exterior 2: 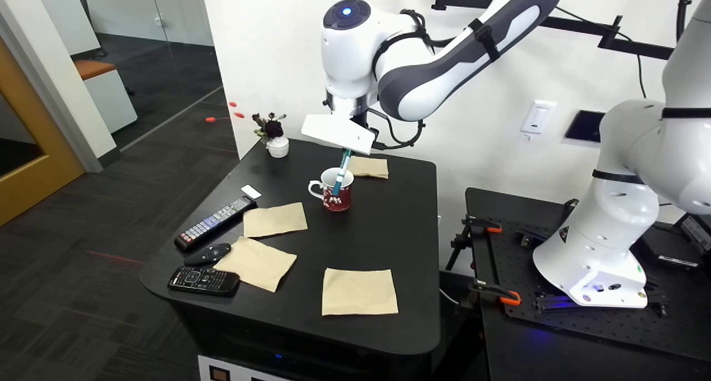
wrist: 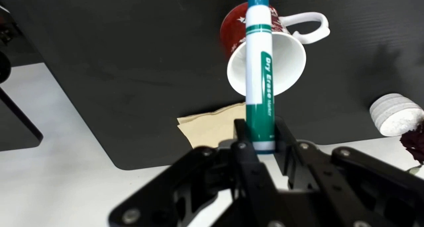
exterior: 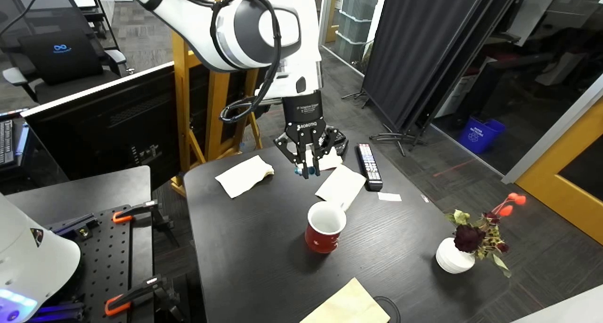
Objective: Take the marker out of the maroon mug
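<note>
Marker (wrist: 259, 68) held in the air, outside the maroon mug (wrist: 233, 30): in the wrist view it reaches from the gripper (wrist: 260, 134) toward 12 o'clock, passing in front of the mug's mouth; in an exterior view its far blue end (exterior 2: 336, 189) crosses before the outer wall. Both fingers are pressed on the barrel's green end. The mug stands upright on the table (wrist: 149, 88), handle (wrist: 311, 39) at 2 o'clock in the wrist view. Withdrawal appears complete, leaving, by inference, carry and set-down. The clearance between blue end and mug cannot be gauged, so a small rise should precede sideways travel, with the swing directed away from the handle. Held by one end, the barrel may pivot if knocked. Around the mug, same view, brown paper (wrist: 212, 127) lies at 7 o'clock and a white vase (wrist: 394, 111) at 4; the table toward 9 o'clock looks the better landing, the marker best laid level and released slowly lest it roll.
</note>
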Tool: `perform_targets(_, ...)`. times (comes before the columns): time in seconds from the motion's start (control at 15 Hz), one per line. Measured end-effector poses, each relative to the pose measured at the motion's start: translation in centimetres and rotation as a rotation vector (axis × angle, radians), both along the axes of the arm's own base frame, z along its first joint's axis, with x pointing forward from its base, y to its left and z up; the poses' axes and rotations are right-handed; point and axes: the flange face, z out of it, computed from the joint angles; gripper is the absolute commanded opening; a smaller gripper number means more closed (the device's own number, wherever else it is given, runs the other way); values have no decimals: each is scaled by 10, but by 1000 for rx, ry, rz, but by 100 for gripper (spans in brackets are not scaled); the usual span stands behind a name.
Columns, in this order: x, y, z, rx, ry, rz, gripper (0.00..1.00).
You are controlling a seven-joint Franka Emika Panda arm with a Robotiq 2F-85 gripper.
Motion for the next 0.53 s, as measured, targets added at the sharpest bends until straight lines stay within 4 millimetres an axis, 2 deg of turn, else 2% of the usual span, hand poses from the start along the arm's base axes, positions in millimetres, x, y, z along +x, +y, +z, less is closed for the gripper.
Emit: perform_targets(0.53,-24,42,-31,58,-39,2,6)
